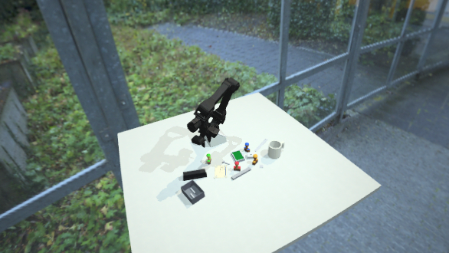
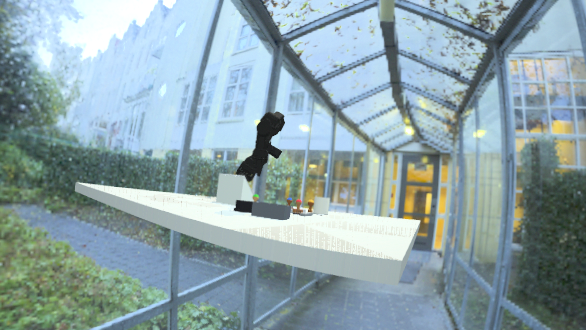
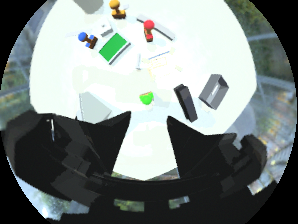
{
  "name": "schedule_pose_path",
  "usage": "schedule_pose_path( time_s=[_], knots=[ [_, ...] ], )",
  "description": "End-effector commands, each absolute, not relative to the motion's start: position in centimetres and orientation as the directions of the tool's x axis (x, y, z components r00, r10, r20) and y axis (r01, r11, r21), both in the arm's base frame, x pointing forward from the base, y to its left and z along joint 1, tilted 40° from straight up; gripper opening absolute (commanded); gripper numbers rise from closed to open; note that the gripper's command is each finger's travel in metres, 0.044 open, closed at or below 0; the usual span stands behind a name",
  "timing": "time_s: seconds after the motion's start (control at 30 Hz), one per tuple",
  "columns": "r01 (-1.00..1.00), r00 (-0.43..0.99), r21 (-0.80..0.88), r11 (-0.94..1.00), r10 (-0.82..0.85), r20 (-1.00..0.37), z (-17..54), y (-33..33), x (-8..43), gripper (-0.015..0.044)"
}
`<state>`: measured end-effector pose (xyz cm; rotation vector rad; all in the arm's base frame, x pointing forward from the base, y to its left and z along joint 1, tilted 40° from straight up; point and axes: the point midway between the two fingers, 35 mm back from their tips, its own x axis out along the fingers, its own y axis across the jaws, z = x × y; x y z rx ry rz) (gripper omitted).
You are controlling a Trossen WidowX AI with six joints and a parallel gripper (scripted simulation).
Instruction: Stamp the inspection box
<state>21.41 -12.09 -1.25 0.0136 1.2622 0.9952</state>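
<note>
our gripper's fingers are parted and released, with nothing between them. the green-handled stamp (image 1: 208,158) (image 2: 256,198) (image 3: 146,98) stands on the bench (image 1: 306,184) (image 2: 350,240) (image 3: 210,55), near the card (image 1: 220,172) (image 3: 157,63); we cannot tell if it reads pass. beyond it we see the green ink pad (image 1: 237,156) (image 3: 114,48), between the card and the blue-handled stamp (image 1: 247,146) (image 2: 289,201) (image 3: 86,39).

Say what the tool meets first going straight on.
Likely the green-knobbed stamp, just beyond the tool's fingertips in the wrist view; depth is unclear, so it might meet the tabletop beside it.
</note>
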Motion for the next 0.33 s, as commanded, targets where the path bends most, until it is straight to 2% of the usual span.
schedule_pose_path(
  time_s=[0.0, 0.3],
  knots=[
    [-0.615, -0.042, 0.512, 0.599, 0.623, -0.781, -1.23, -12.13, 21.32, 0.0253],
    [-0.612, -0.036, 0.512, 0.603, 0.626, -0.779, -1.24, -12.09, 21.41, 0.0253]
  ],
)
